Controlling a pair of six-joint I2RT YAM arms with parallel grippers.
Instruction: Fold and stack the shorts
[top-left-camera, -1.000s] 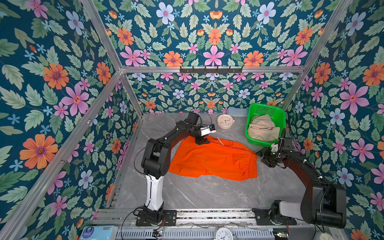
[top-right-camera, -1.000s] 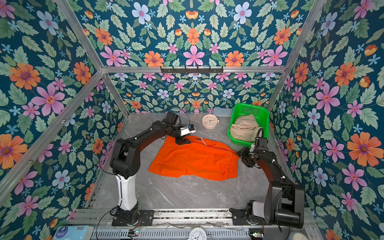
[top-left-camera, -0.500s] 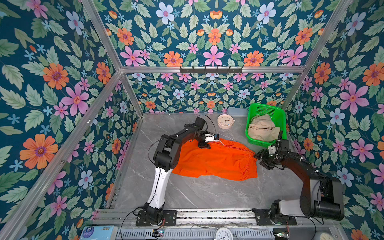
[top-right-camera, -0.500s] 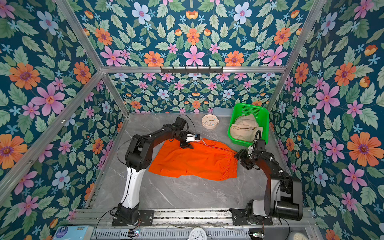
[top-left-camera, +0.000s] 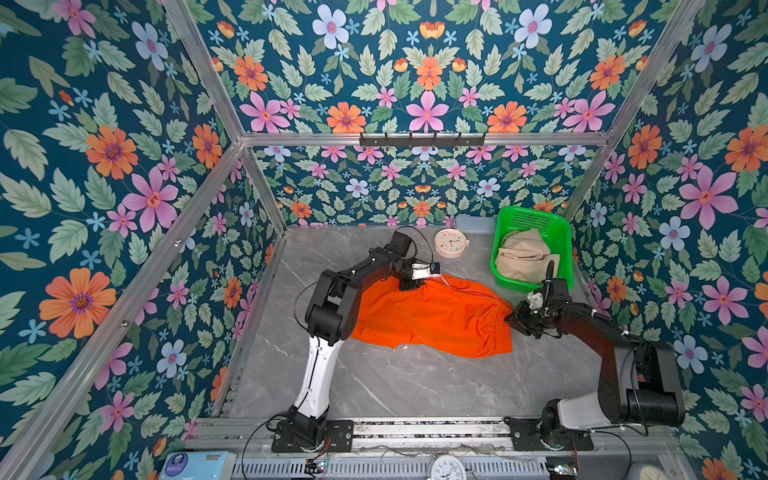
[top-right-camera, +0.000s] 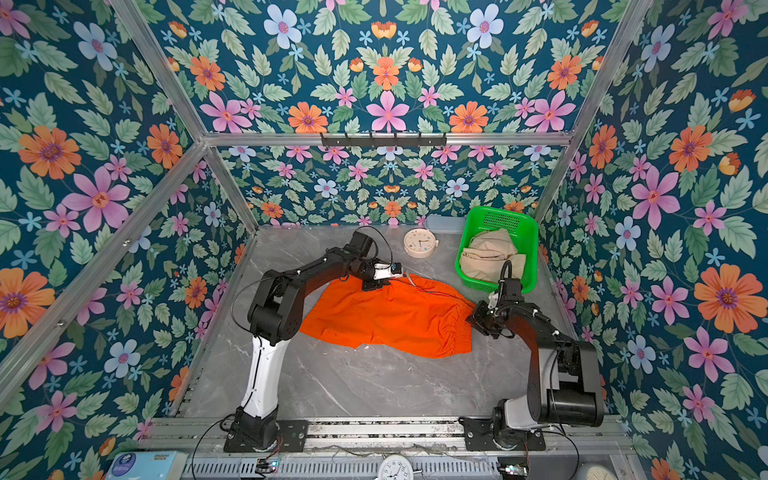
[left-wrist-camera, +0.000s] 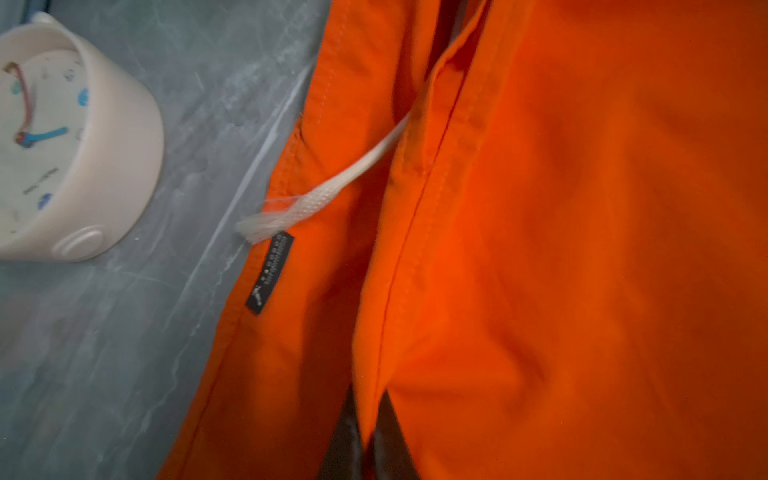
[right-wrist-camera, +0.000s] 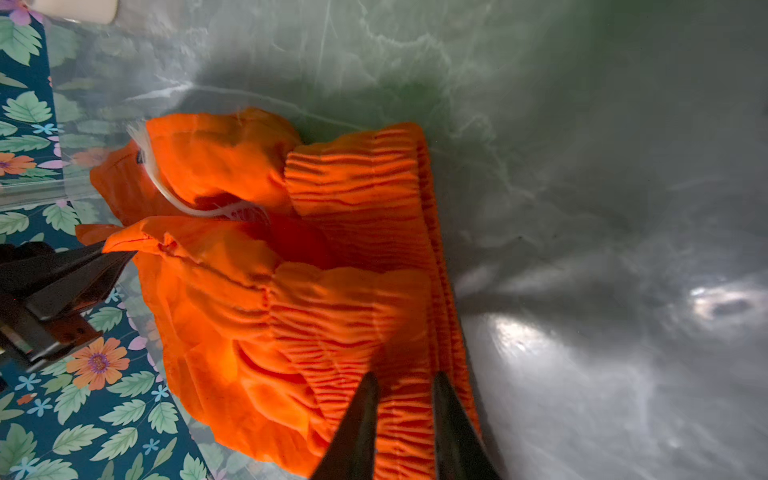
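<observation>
The orange shorts (top-left-camera: 432, 316) lie spread over the middle of the table (top-left-camera: 415, 386), with the waistband toward the right edge in both top views. The left gripper (top-left-camera: 410, 286) is down on their back edge. In the left wrist view its dark fingers (left-wrist-camera: 345, 436) are cut off by the frame, but they press together on a raised fold of orange cloth, a pinch the right wrist view shows from the side. The right gripper (top-left-camera: 510, 319) sits at the waistband, and its two fingers (right-wrist-camera: 357, 428) stand narrow, closing on the gathered elastic between them, though their tips are hard to make out against the cloth. A frayed white drawstring (left-wrist-camera: 332, 195) and a small black label (left-wrist-camera: 270, 272) with unreadable print lie near a pale clock (top-left-camera: 451, 243) by the back edge. The beige shorts (top-left-camera: 521, 257) are bunched in a green basket (top-left-camera: 536, 216) at the back right corner, partly hidden by its wall
</observation>
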